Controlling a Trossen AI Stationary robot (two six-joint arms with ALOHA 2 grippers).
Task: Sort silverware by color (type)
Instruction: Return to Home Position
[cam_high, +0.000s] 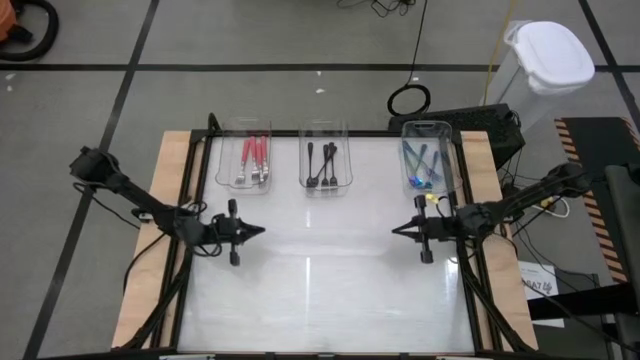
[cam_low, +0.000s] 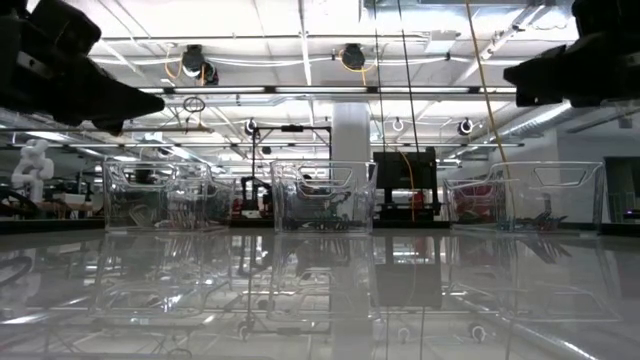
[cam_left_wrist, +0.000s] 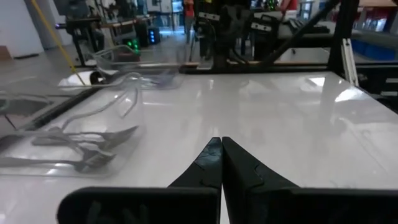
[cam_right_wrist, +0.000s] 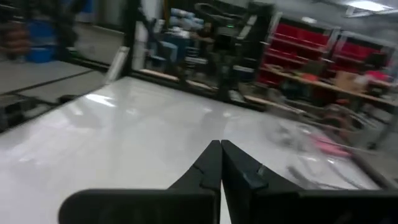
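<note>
High view: red-handled metal forks (cam_high: 254, 160), black-handled forks (cam_high: 323, 166) and blue-handled forks (cam_high: 420, 166) lie sorted in clear plastic trays (cam_high: 303, 150); left hand (cam_high: 262, 231) and right hand (cam_high: 393, 230) are each closed, empty; a careless swing could bump a tray.

Bright overhead ceiling lights (cam_low: 300, 90), streaky glare on glossy white table (cam_high: 330, 290), mirror-like reflections in low view
</note>
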